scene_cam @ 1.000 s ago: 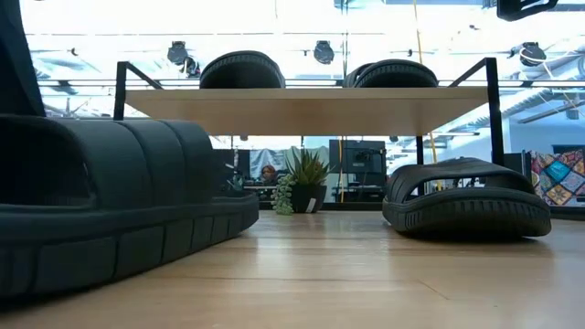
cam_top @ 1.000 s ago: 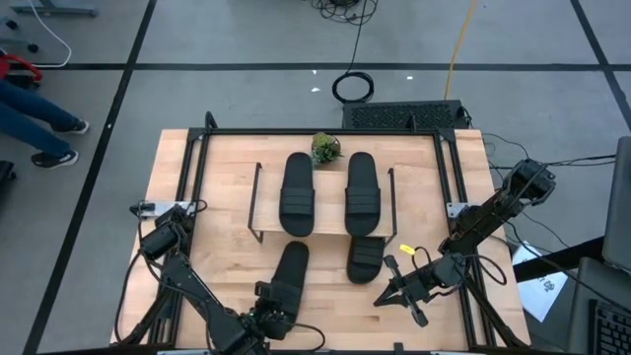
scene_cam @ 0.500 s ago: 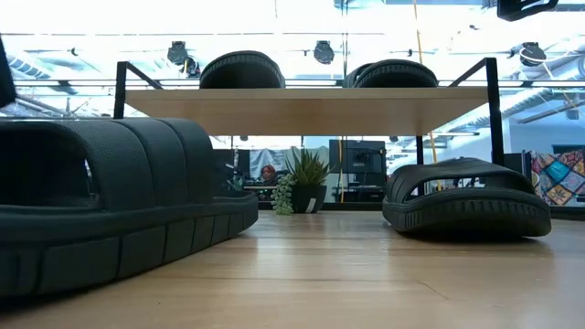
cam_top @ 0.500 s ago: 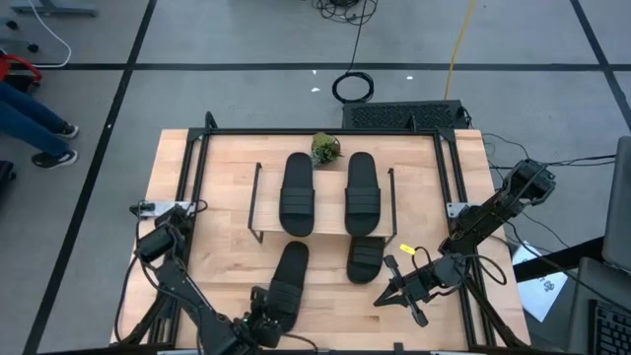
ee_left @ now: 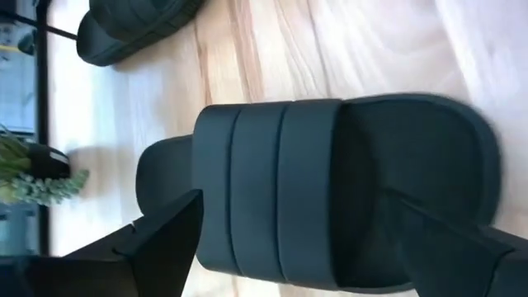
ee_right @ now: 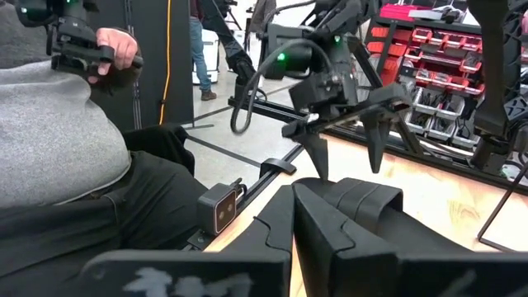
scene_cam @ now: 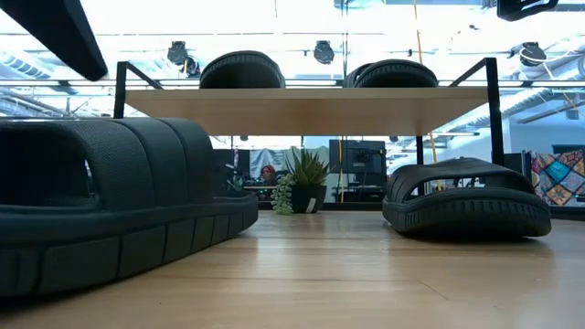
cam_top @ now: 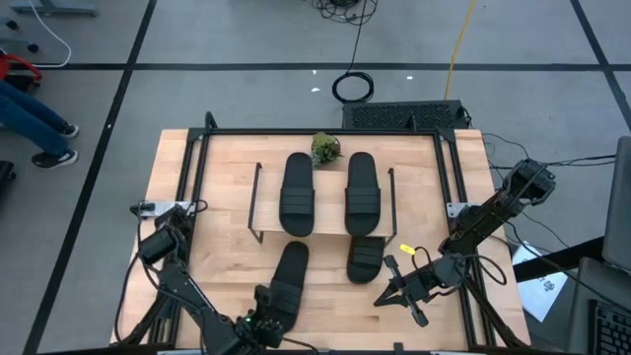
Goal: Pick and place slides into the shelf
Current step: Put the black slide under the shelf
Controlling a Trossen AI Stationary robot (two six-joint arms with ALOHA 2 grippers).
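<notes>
High view: the shelf [cam_top: 254, 202] carries two slides [cam_top: 298, 192] side by side on its top board; a third slide [cam_top: 364, 256] sits partly tucked under the shelf's near edge on the right; the fourth slide [cam_top: 287, 280] lies loose on the table [cam_top: 222, 163], slanted, its toe near the table's front edge; the left tool [cam_top: 264, 321] hangs over the strap and toe; the right tool [cam_top: 402, 286] waits just beside the third slide, its fingers shut and holding nothing; a small plant [cam_top: 325, 148] stands behind the shelf.

Low view: the loose slide [scene_cam: 110, 215] fills the left; the gap under the shelf board [scene_cam: 302, 110] looks low, so a slide carried tilted could catch the board or the wire leg [scene_cam: 119, 90].

Left wrist view: the left tool's fingers [ee_left: 161, 247] stand wide apart on either side of the slide [ee_left: 322, 194], gripping nothing; a grip on the soft strap alone might slip or twist.

Right wrist view: the left tool [ee_right: 342, 136] shows open above the slide [ee_right: 355, 206]; a person [ee_right: 66, 148] sits close beyond the table edge, so room there is tight.
</notes>
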